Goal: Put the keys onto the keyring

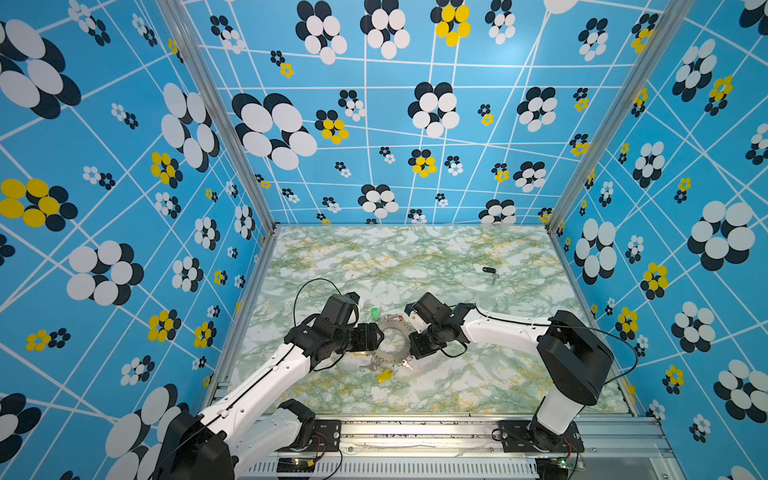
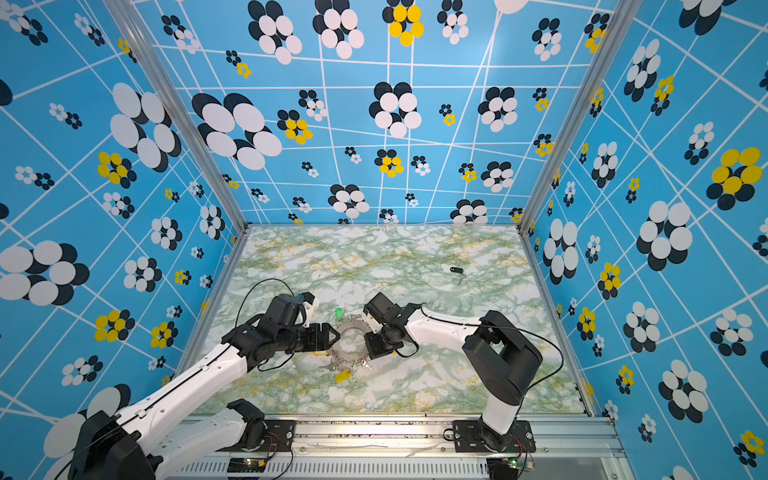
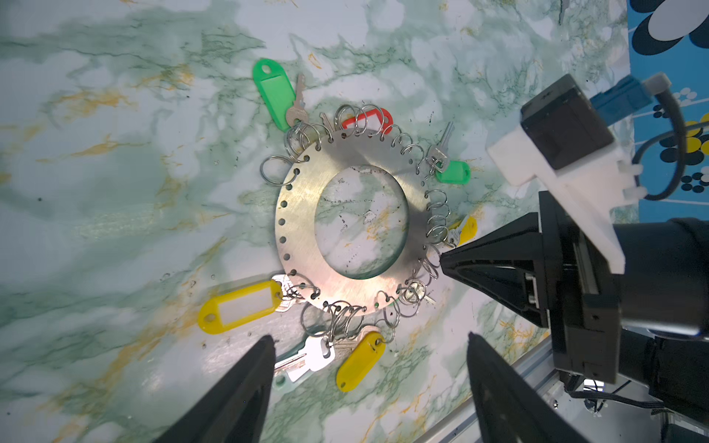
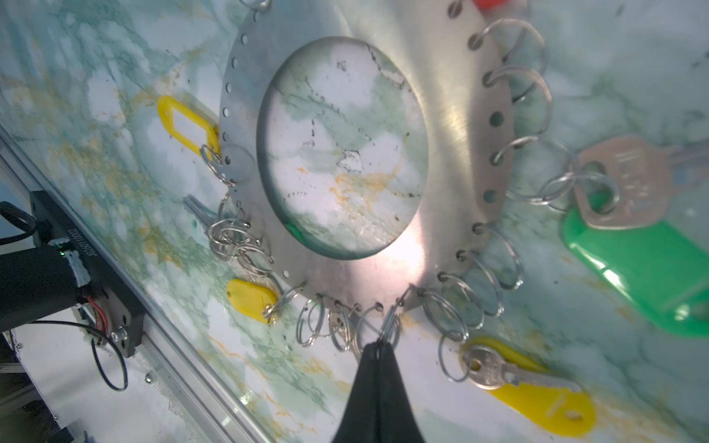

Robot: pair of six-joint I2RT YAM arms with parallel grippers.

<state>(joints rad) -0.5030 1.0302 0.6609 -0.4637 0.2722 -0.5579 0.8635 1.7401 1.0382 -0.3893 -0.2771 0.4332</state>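
The keyring (image 1: 388, 328) (image 2: 348, 328) is a flat grey metal disc lying on the marble table between both arms. Wire loops and yellow, green and red tagged keys hang round its rim (image 3: 299, 230) (image 4: 452, 115). The keys, a single small key with a black tag (image 1: 490, 270) (image 2: 457, 270), lie far back on the right, apart from both arms. My right gripper (image 4: 378, 345) (image 3: 445, 262) is shut on one wire loop at the disc's rim. At the opposite side of the disc, my left gripper (image 3: 371, 338) (image 1: 376, 336) hangs open and holds nothing.
Around the disc lie yellow tags (image 3: 239, 307) (image 4: 537, 399), green tags (image 3: 272, 92) (image 4: 644, 276) and a red tag (image 3: 368, 119). An aluminium rail (image 1: 415, 424) runs along the table's front edge. Blue patterned walls close in the left, back and right sides.
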